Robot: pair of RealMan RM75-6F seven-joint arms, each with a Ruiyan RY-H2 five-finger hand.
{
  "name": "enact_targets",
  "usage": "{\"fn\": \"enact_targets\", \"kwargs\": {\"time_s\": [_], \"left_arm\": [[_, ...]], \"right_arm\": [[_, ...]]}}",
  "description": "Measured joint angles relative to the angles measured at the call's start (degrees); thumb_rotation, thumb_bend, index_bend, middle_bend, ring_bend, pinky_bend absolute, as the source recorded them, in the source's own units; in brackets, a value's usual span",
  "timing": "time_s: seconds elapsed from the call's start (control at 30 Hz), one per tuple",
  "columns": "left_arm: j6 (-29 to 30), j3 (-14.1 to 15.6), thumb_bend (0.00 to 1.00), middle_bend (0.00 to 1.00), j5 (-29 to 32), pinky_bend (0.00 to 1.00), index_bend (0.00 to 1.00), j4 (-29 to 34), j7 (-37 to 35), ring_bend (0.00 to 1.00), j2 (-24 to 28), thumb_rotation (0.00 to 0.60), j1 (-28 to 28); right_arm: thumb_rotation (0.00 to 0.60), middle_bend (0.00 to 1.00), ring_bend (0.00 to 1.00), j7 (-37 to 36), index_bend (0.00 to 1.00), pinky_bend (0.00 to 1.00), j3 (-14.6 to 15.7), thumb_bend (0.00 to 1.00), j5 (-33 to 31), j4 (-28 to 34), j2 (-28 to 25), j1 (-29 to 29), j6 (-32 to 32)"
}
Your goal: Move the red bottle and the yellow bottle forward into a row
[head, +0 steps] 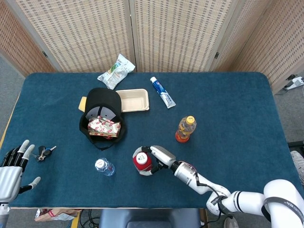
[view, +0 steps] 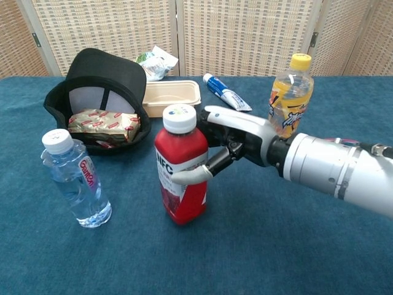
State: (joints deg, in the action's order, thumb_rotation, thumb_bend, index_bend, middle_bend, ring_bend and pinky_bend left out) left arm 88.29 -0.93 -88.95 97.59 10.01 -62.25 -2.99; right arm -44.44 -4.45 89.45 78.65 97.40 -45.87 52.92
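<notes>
Left hand [head: 10, 176]: held in the air at the table's near left corner, fingers spread, grasping nothing.
Keys [head: 43, 152]: lying just beside it.
Water bottle [view: 72, 179]: standing left of the red bottle.
Red bottle [view: 181, 171]: held upright just above the table's near side.
Right hand [view: 236, 143]: grasping the red bottle.
Yellow bottle [view: 290, 93]: standing farther back, right.

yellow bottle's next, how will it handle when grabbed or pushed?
Yellow bottle stands tall on a narrow base, so a high push would likely tip it; once down, the round body would probably roll. It looks mostly empty, with a little orange drink at the bottom, so fairly light. The smooth plastic may slip in the right hand.
</notes>
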Motion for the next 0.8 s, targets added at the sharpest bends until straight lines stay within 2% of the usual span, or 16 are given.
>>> {"fn": "enact_targets", "kwargs": {"time_s": [0.4,0.6,0.8], "left_arm": [[-0.07,0.11,0.14,0.0,0.33,0.06,0.0,-0.69,-0.6,0.0,-0.15,0.6,0.3],[-0.38,0.05,0.14,0.0,0.51,0.06,0.0,-0.9,-0.84,0.0,-0.21,0.6,0.2],[-0.7,-0.02,0.14,0.0,0.45,0.06,0.0,-1.22,-1.07,0.0,-0.58,0.6,-0.06]], "right_arm": [[0.6,0.4,0.36,-0.56,0.57,0.43,0.75,0.32,1.03,-1.44,2.27,-0.71,0.75],[0.6,0.34,0.26,-0.97,0.46,0.31,0.99,0.29,1.6,-2.32,2.77,-1.35,0.67],[0.6,0.31,0.23,-1.44,0.42,0.28,0.79,0.26,1.74,-3.65,3.3,-2.07,0.71]]}}
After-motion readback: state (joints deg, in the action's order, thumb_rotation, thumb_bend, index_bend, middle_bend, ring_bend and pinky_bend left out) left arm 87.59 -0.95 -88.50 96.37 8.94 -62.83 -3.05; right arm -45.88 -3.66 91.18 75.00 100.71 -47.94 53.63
